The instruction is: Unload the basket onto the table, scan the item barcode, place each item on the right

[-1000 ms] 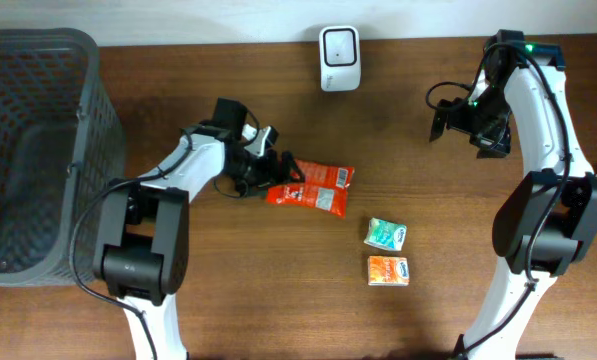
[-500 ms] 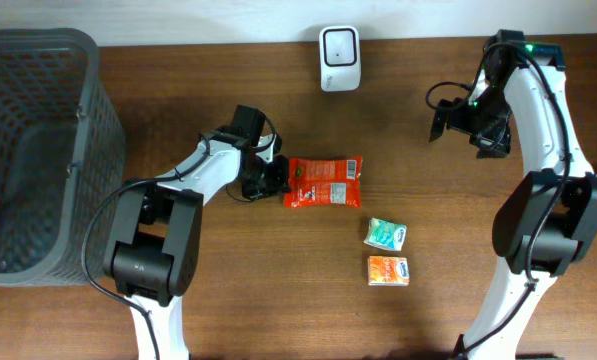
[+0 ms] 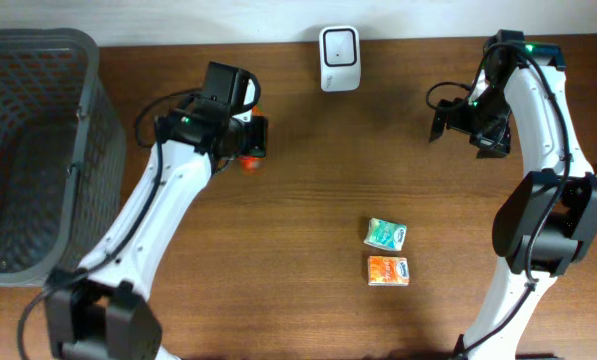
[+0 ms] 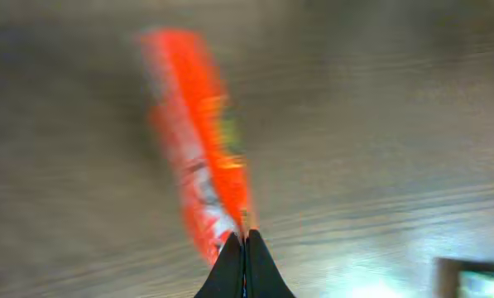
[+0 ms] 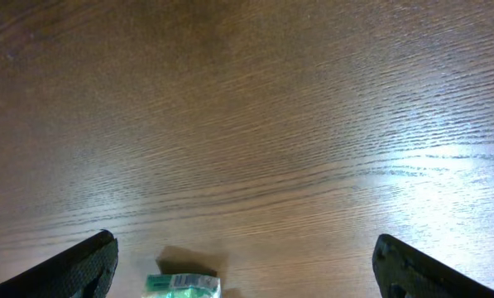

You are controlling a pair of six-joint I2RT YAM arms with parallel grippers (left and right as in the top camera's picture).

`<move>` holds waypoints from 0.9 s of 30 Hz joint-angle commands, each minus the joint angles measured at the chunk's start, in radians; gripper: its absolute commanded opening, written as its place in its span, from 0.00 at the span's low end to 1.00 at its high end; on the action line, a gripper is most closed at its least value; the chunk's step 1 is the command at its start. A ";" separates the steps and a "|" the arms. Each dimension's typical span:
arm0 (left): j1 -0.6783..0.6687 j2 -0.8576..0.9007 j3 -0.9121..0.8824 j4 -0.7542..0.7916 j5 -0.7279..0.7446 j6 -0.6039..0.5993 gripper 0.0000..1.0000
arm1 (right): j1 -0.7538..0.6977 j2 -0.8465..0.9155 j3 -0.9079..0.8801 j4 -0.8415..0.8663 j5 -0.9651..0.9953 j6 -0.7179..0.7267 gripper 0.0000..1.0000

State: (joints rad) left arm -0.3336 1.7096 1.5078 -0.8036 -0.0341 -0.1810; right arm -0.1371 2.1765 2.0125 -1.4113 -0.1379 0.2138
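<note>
Left wrist view showed the left hand [image 4: 245, 248] pinched shut on one edge of the orange-red foil snack packet [image 4: 199, 157], which was blurred. Overhead, the packet sat mostly hidden under that hand, near the white box-shaped scanner [image 3: 338, 45]. Judged step: carrying to the basket side. The next move requires letting go of the packet there. The right hand [image 5: 247, 265] stood wide and empty. The brown wood-grain counter [image 3: 308, 310] also carried a dark grey mesh basket [image 3: 88, 120].
</note>
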 commanded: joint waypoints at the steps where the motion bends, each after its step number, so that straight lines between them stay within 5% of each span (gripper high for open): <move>1: -0.055 -0.054 0.014 -0.004 -0.301 0.150 0.00 | -0.001 -0.022 0.013 -0.003 0.012 0.008 0.98; 3: -0.135 -0.051 0.013 -0.024 -0.489 0.290 0.00 | -0.001 -0.022 0.013 -0.003 0.012 0.008 0.98; 5: -0.171 -0.046 0.013 -0.044 -0.530 0.307 0.00 | -0.001 -0.022 0.013 -0.003 0.012 0.008 0.98; 15: -0.262 0.140 0.012 -0.103 -0.536 0.306 0.00 | -0.001 -0.022 0.013 -0.003 0.012 0.008 0.98; 21: -0.217 0.147 0.033 -0.058 -0.916 0.280 0.00 | -0.001 -0.022 0.013 -0.003 0.012 0.008 0.98; 27: -0.161 0.147 0.062 -0.039 -0.925 0.280 0.00 | -0.001 -0.022 0.013 -0.003 0.012 0.008 0.98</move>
State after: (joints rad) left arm -0.5064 1.8580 1.5425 -0.8532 -0.9108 0.1089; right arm -0.1371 2.1765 2.0125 -1.4117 -0.1379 0.2134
